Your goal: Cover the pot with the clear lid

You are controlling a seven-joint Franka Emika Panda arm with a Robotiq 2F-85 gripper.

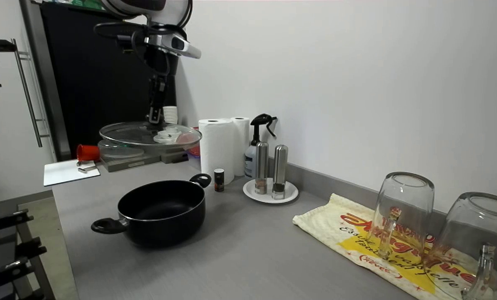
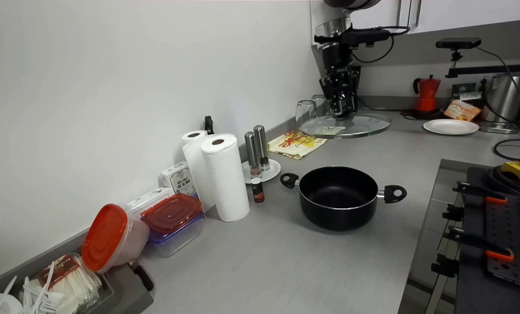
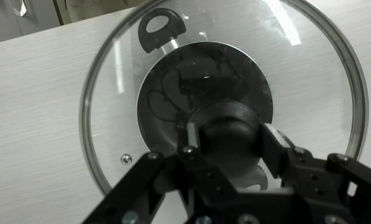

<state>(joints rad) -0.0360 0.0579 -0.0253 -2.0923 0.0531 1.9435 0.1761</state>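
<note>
I've got the pincer point(image 3: 233, 136) clamped on the black knob point(image 3: 230, 149), a finger point(image 3: 193, 136) each side, the clear glass lid point(image 2: 348, 128) hanging right beneath it, off the table point(image 2: 277, 270). The wide black pot point(image 2: 338, 211), two-handled, stands on the table below the pincer, mouth uncovered, well apart from the lid in both exterior views. Wrist view: pot seen through the glass, one loop handle point(image 3: 156, 39) out ahead of the pincer, the other handle point(image 3: 258, 175) half hidden behind the knob.

Step in hand, my read: line up, then lower. Centre first. Knob blocks part of the pot in the wrist view, so I'd check centring against both exterior views. Lid may be tipped a bit, can't be sure; level it before contact. Then straight down, slow, no sideways drift: touching on one side early would likely shove the pot or twist the knob in my grip. Small spice jar point(image 1: 219, 181) near a pot handle, lower than the pincer; steer clear. Let go only once the metal rim point(image 3: 360, 104) seats all round.
</note>
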